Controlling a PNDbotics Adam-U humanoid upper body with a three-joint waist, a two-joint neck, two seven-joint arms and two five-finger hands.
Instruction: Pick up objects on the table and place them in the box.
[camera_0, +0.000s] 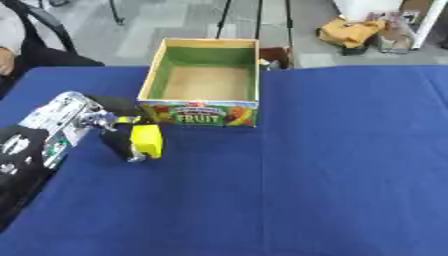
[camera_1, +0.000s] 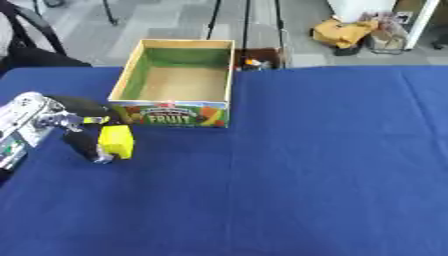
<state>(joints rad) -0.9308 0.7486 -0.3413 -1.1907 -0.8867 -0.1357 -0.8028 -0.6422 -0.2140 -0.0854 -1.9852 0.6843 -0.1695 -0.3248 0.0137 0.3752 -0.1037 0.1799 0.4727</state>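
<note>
Left hand (camera_0: 114, 131) around yellow block (camera_0: 146, 140), beside box (camera_0: 202, 113)

the table (camera_0: 350, 175) is covered by a blue cloth, matt and smooth, with faint creases seen across it. the box (camera_0: 203, 80) looks to be made of cardboard: a plain tan floor, matt green inner walls, and a printed paper front with a slight sheen. the yellow block (camera_0: 146, 140) appears as smooth matt plastic. the left hand (camera_0: 114, 131) is formed of black, dull-finished fingers, while bright silver metal with a glossy shine is seen at the wrist.
</note>
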